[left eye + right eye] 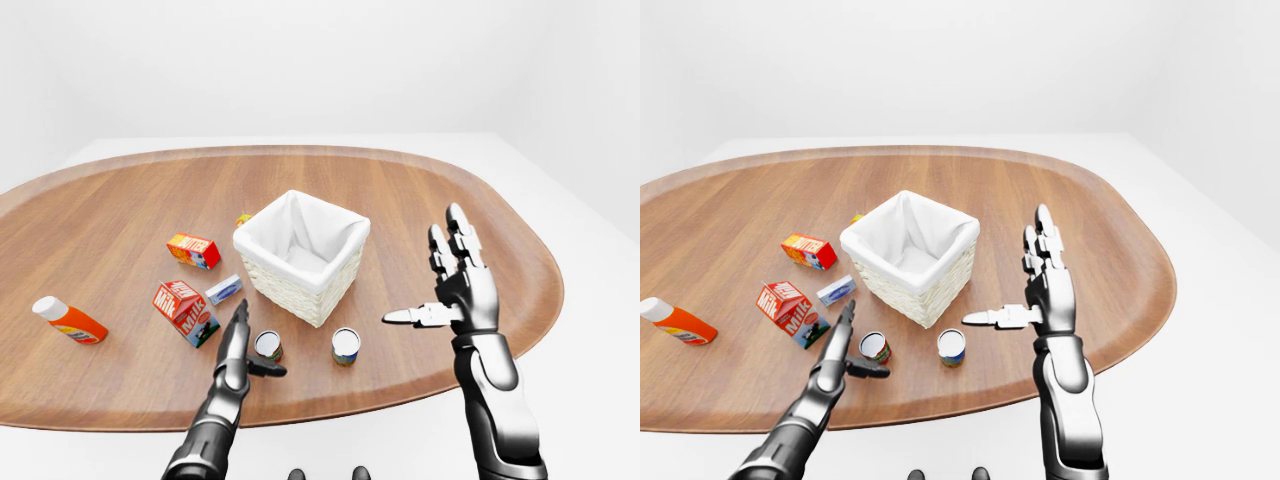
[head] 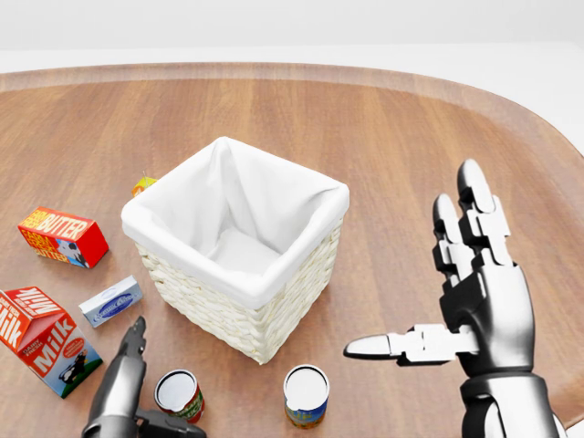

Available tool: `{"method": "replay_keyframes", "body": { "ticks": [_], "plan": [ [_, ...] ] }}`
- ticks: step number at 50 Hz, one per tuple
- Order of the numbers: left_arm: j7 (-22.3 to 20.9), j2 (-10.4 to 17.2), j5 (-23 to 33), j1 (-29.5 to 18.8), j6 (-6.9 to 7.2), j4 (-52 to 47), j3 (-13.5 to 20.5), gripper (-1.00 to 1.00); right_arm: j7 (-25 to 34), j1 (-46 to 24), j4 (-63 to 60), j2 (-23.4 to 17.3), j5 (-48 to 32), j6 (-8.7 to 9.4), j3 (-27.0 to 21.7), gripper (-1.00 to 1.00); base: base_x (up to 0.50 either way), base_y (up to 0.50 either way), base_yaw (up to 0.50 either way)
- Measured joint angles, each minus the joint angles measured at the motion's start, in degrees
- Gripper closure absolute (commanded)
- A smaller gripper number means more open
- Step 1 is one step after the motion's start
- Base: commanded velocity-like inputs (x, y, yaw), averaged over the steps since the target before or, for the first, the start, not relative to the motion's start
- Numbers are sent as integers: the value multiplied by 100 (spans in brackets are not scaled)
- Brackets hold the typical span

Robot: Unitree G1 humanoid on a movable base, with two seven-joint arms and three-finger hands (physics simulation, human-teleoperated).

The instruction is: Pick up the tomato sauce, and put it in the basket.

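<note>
Wooden table point(image 1: 120, 215): left hand point(image 1: 238, 345), fingers spread, flanked the red can point(image 1: 267, 345) for a grasp; right hand point(image 1: 455, 290) hovered open beside the basket point(image 1: 300, 255).

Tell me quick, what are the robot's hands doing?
Left hand: open, holding nothing, beside the red can.
Right hand: open, fingers spread, holding nothing.

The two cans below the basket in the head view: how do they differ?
The red can has a red label; the blue can has a blue and yellow one. The red can sits right beside the left hand, whose thumb reaches under it; the blue can stands alone, between both hands. Both cans look upright. Both are short, with pale tops, on the table.
</note>
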Motion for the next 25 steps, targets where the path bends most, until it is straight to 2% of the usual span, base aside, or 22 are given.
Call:
{"method": "replay_keyframes", "body": {
  "ticks": [25],
  "plan": [
    [24,-25,9,-196,0,127,-24,-97,1,-38,-1,-13,30,0,-34,-100,0,0,0]
  ]
}}
